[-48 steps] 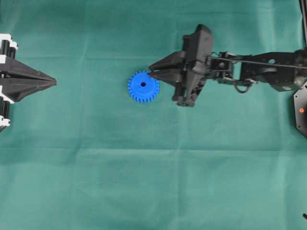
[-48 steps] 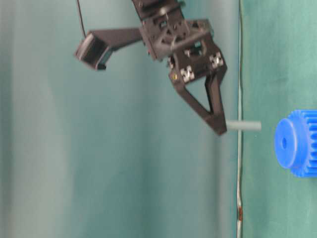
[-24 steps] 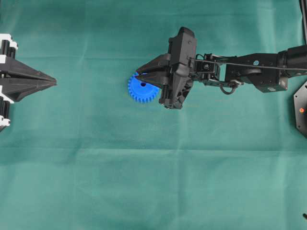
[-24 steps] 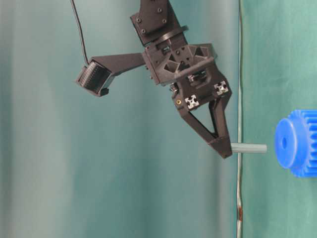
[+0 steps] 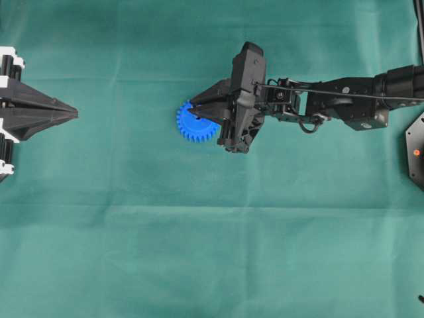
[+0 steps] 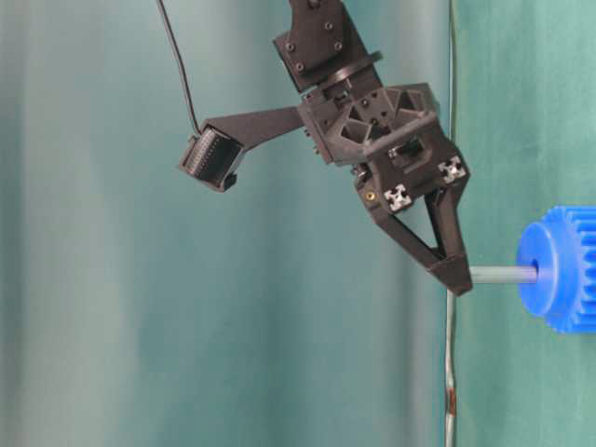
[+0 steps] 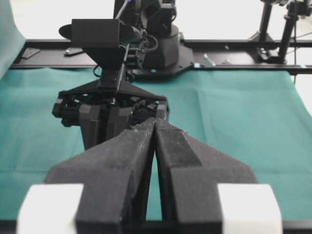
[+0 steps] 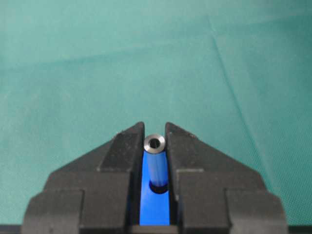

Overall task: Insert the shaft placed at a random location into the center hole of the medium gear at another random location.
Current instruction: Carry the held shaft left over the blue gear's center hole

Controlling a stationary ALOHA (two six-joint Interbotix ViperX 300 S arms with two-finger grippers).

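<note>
Shaft [image 6: 503, 274] is clamped between the two fingers of the right gripper [image 6: 453, 277], jaws nearly closed on it. In the table-level view its free end meets the center hole [image 6: 535, 272] of the medium gear [image 6: 559, 270] at the right edge of the frame; depth of entry cannot be told. In the overhead view the gear [image 5: 194, 126] lies on the green cloth [image 5: 199, 252] at upper centre, partly under the gripper tips [image 5: 193, 110]. At the far left edge the left gripper [image 5: 74, 114] points inward, its fingers pressed together with nothing between them.
</note>
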